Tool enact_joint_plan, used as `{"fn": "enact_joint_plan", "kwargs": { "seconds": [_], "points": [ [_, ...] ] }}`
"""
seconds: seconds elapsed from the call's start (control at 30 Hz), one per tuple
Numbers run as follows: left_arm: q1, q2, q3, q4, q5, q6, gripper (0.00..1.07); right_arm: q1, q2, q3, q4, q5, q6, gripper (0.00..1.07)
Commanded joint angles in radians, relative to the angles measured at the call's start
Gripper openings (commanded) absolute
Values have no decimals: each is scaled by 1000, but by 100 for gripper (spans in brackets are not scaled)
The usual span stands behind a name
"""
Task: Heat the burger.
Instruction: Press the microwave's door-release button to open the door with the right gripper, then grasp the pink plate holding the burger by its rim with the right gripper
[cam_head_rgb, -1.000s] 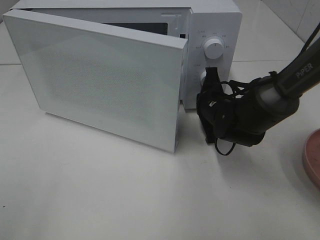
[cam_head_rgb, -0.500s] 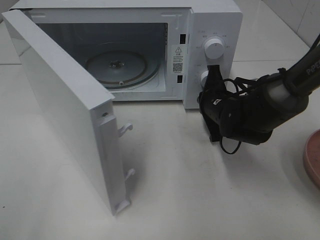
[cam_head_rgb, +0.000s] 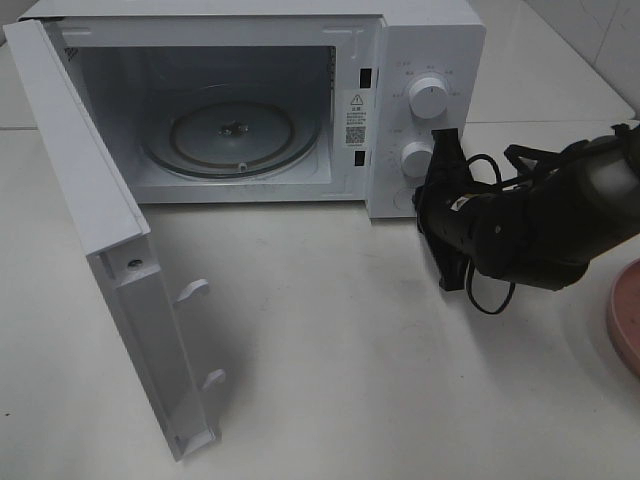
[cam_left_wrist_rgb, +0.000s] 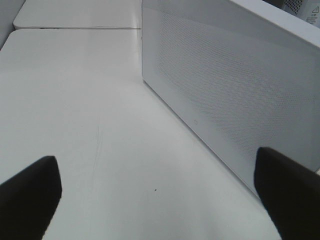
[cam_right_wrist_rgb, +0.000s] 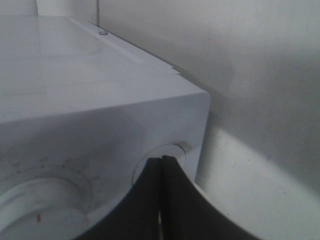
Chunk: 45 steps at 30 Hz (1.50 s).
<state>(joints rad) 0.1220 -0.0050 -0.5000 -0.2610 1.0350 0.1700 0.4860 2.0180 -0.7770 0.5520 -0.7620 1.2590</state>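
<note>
The burger is not in view. A white microwave (cam_head_rgb: 425, 40) stands at the back with its door (cam_head_rgb: 95, 230) swung wide open to the left. Its glass turntable (cam_head_rgb: 232, 138) is bare. My right gripper (cam_head_rgb: 424, 205) is shut and empty, just right of the control panel near the lower knob (cam_head_rgb: 416, 158). In the right wrist view its fingertips (cam_right_wrist_rgb: 161, 165) are pressed together in front of a round button (cam_right_wrist_rgb: 175, 150). My left gripper (cam_left_wrist_rgb: 160, 200) is open and empty, low over the table beside the door's outer face (cam_left_wrist_rgb: 235, 90). It does not show in the exterior view.
A pink plate (cam_head_rgb: 625, 320) lies at the right edge, cut off by the frame. The open door juts out over the left front of the white table (cam_head_rgb: 330, 350). Cables hang from the right arm (cam_head_rgb: 540, 225).
The microwave door has swung from nearly closed to wide open. My right gripper has moved slightly to the right, still close to the control panel.
</note>
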Motion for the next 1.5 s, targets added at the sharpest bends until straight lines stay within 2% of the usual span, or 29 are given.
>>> {"fn": "enact_joint_plan", "kwargs": {
  "seconds": [0.03, 0.3, 0.4, 0.47, 0.6, 0.7, 0.83, 0.9, 1.03, 1.17, 1.37, 1.5],
  "points": [
    [-3, -9, 3, -5, -8, 2, 102, -5, -69, 45, -82, 69, -12, 0],
    [-3, -9, 3, -5, -8, 2, 102, -5, -199, 105, -105, 249, -163, 0],
    [-3, -9, 3, -5, -8, 2, 102, -6, -246, 108, -105, 343, -297, 1],
    [-3, -9, 3, -5, -8, 2, 102, -6, -292, 108, -105, 441, -470, 0],
    [-3, -9, 3, -5, -8, 2, 102, -8, -334, 108, -105, 558, -619, 0],
    [-3, -9, 3, -5, -8, 2, 102, -8, -389, 89, -105, 732, -846, 1],
    [-3, -9, 3, -5, -8, 2, 102, -8, -419, 52, -109, 863, -993, 1],
    [-3, -9, 3, -5, -8, 2, 102, -8, -429, 12, -134, 1010, -1113, 1],
    [-3, -9, 3, -5, -8, 2, 102, -8, -435, -21, -198, 1141, -1190, 2],
    [-3, -9, 3, -5, -8, 2, 102, -8, -435, -61, -326, 1315, -1259, 3],
    [-3, -9, 3, -5, -8, 2, 102, -8, -435, -101, -381, 1445, -1259, 7],
    [-3, -9, 3, -5, -8, 2, 102, -8, -435, -141, -441, 1581, -1259, 14]
  ]
}}
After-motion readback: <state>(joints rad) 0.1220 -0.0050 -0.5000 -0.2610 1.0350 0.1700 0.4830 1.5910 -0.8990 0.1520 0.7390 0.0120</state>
